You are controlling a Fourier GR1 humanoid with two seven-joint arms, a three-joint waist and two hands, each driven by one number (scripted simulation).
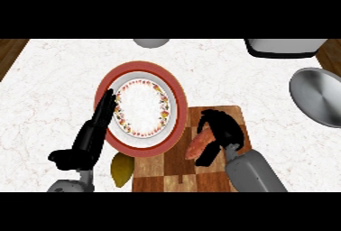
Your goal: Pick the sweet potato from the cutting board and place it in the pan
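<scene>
Right hand, with fingers and thumb curled round the sweet potato, is shown over the cutting board at the counter's front edge. Whether the potato is lifted cannot be told. It is best raised clear of the board before being carried to the pan at the right edge. Left hand is laid straight-fingered along the plate's left rim.
</scene>
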